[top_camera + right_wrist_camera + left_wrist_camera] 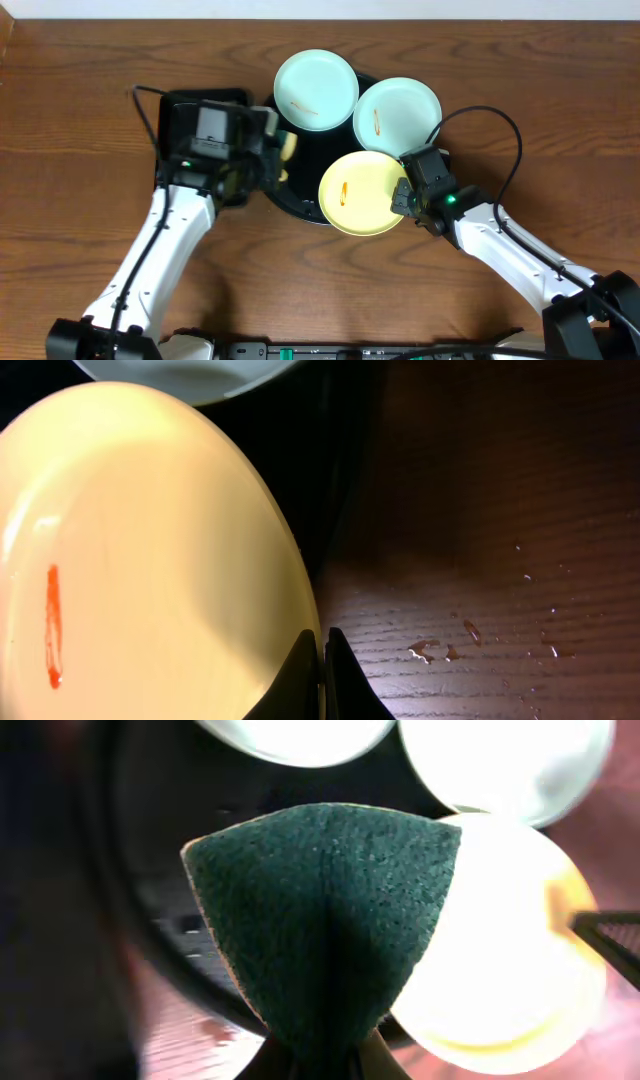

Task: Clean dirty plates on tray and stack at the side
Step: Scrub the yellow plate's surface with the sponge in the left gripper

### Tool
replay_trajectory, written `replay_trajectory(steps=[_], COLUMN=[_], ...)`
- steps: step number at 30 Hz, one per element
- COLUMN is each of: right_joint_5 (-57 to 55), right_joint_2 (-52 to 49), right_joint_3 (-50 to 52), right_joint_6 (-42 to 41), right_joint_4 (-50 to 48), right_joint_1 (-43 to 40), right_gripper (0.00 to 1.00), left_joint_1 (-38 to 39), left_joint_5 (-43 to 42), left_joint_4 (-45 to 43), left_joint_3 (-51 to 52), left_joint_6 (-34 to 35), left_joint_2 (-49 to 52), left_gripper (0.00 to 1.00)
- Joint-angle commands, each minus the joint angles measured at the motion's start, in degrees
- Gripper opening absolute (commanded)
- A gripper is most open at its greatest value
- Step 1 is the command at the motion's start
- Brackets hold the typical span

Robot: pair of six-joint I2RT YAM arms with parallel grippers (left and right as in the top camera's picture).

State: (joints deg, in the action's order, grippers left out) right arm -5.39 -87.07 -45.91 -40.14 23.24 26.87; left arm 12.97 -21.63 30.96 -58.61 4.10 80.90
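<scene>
Three plates lie on the round black tray [296, 203]: two mint-green plates [316, 90] [397, 115] at the back and a pale yellow plate [362, 192] in front, each with an orange smear. My right gripper [403, 196] is shut on the yellow plate's right rim; the right wrist view shows the jaws [322, 660] pinching the rim of that plate [150, 560]. My left gripper [282, 158] is over the tray's left side, shut on a dark green sponge [320, 920] that hides much of the tray [150, 870]. The yellow plate [500, 970] lies beyond the sponge.
A smaller rectangular black tray [175, 108] lies under my left wrist at the left. Small water drops [440, 650] sit on the wooden table right of the yellow plate. A black cable [500, 125] loops over the table behind my right arm.
</scene>
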Motion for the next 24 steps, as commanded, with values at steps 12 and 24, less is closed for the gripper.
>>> replay_trajectory(steps=[12,24], right_joint_5=[-2.8,-3.0], right_joint_2=[-0.3,-0.3], right_joint_3=[0.6,0.6], right_joint_6=[-0.9,-0.9], right_joint_4=[-0.4,-3.8], right_joint_1=[1.0,1.0], right_gripper=[0.01,0.01], left_joint_1=[11.6,15.1], left_joint_5=[-0.9,0.7], left_joint_4=[2.0,-3.7], left_joint_3=[-0.2,-0.2], left_joint_6=[3.7,3.8], left_joint_2=[3.9,10.4], left_gripper=[0.08,0.07])
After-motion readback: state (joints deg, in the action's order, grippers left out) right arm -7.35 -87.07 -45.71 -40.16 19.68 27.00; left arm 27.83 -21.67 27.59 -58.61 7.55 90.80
